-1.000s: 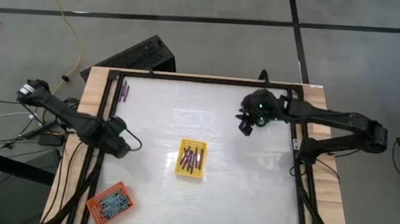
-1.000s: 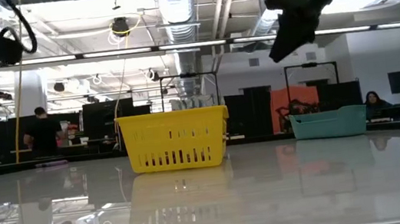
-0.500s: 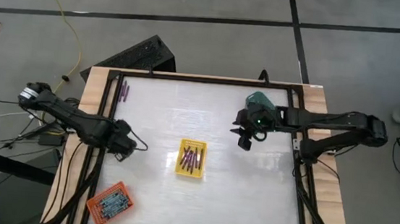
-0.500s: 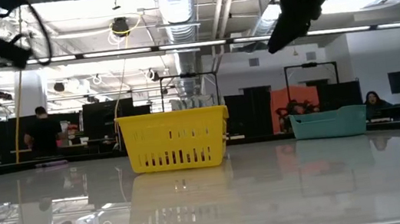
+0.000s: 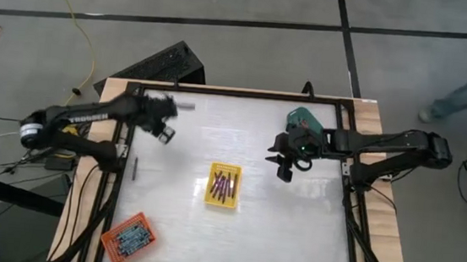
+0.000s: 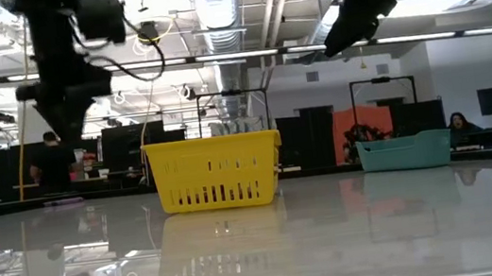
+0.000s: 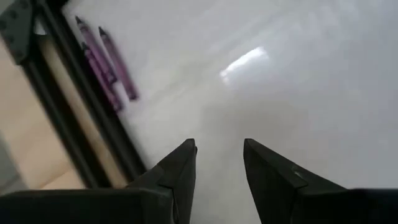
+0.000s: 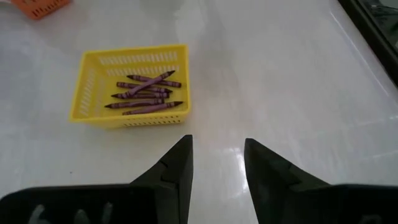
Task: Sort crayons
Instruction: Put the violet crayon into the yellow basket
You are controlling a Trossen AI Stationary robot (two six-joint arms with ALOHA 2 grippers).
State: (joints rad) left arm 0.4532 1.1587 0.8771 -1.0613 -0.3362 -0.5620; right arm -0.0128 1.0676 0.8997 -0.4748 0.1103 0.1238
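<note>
Your left gripper [image 7: 219, 163] hangs above the table's [image 5: 293, 221] far-left corner, fingers parted, nothing between them, near three purple crayons [image 7: 106, 68] lying beside the frame rail [image 7: 81, 99]. Your right gripper [image 8: 216, 160] hovers right of centre, also spread and empty. More purple crayons sit inside the yellow tray [image 8: 93, 68].

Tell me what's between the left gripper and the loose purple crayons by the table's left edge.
Nothing: in the left wrist view, only bare white tabletop separates the open, empty left gripper from the purple crayons beside the black frame rail.
</note>
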